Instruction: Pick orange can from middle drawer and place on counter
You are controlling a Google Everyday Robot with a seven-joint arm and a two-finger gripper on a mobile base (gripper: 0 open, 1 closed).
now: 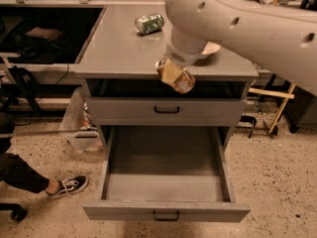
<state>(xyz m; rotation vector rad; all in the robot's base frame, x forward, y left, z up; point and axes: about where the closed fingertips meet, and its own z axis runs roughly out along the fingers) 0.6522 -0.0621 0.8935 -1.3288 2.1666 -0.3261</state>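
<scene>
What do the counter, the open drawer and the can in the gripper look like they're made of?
The counter: probably painted sheet metal, smooth grey with a soft sheen.
The middle drawer: seemingly the same matte grey metal, with thin folded walls.
The orange can, held in the gripper at the counter's front edge: likely aluminium, its brownish-orange skin showing glossy highlights.

A green can (pixel 149 24) lies near a bowl (pixel 212 48).
</scene>
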